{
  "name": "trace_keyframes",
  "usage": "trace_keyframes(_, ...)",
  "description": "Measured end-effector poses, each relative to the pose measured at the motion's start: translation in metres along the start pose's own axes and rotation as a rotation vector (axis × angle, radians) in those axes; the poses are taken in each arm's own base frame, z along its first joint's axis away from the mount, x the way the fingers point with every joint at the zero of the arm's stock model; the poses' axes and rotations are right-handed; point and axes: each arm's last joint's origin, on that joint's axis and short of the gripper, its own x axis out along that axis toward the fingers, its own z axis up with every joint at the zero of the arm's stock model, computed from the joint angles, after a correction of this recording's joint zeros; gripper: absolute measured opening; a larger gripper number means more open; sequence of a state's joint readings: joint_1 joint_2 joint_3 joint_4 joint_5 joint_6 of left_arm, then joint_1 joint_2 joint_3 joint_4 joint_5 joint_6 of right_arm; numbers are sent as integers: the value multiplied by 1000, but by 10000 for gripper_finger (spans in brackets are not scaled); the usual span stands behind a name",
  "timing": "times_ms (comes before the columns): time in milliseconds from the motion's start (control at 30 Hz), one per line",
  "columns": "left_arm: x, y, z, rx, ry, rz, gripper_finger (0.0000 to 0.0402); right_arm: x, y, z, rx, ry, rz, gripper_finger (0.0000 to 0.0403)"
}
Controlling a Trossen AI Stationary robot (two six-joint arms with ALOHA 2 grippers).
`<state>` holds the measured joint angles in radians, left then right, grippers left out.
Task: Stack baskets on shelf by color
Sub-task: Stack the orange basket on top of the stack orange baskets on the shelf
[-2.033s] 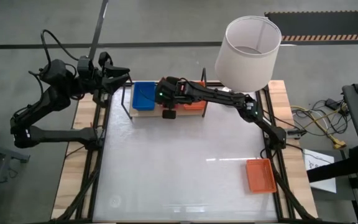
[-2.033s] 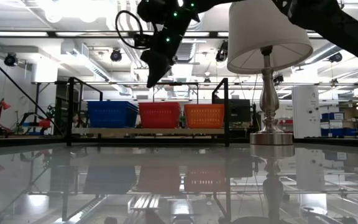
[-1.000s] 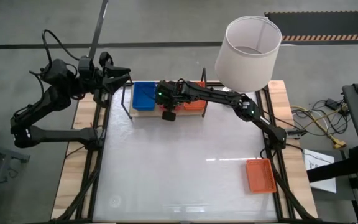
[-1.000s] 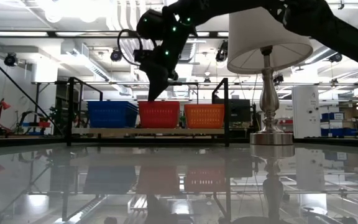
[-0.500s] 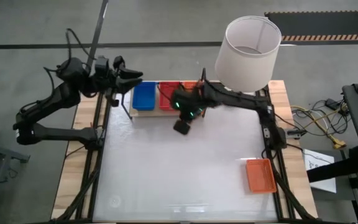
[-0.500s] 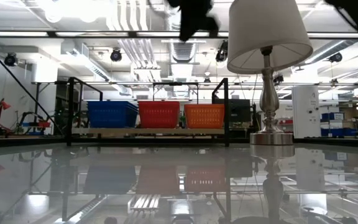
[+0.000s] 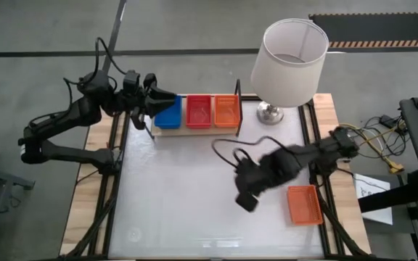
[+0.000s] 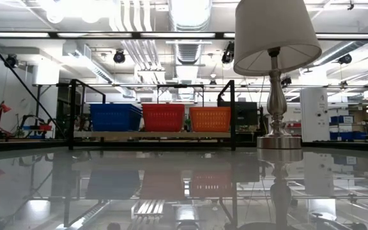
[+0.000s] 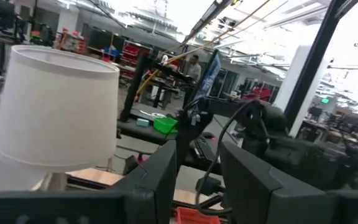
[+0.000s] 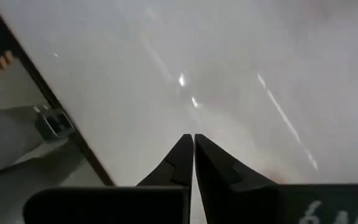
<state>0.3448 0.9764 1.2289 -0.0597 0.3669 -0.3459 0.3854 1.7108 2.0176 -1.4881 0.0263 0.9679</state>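
On the shelf (image 7: 194, 129) at the table's far edge stand blue (image 7: 168, 113), red (image 7: 198, 111) and orange (image 7: 226, 110) baskets side by side, resting on its wooden board (image 8: 152, 135). Another orange basket (image 7: 304, 204) lies flat on the table near the right edge. My right gripper (image 7: 247, 201) hovers shut and holding nothing, pointing steeply down just left of that basket; its wrist view shows its fingers together (image 10: 193, 146) over bare tabletop. My left gripper (image 7: 167, 98) is open and holds nothing, raised at the shelf's left end by the blue basket. The low view shows neither gripper.
A lamp with a white shade (image 7: 290, 61) and a metal base (image 7: 269, 112) stands at the far right, beside the shelf. A black cable (image 7: 227, 148) loops above the table behind my right arm. White tabletop (image 7: 180, 203) spreads in front of the shelf.
My right gripper, now shut, has risen from over the red basket on the shelf and swung fast toward the table's near right, rolling as it went, to beside the loose orange basket. My left gripper has moved a little toward the shelf's left end.
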Motion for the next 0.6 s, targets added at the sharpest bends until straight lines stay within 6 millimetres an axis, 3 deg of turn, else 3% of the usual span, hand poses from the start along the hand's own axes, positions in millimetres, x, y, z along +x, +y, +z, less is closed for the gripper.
trace_keyframes(233,0,-4,3,-9,-29,-20,109,28,-17,-67,274,96,-160,9)
trace_keyframes(433,0,-5,5,-20,-55,-31,109,54,-48,-102,520,200,-300,15)
trace_keyframes(600,0,-5,5,-22,-54,-29,109,75,-63,-115,638,243,-289,58)
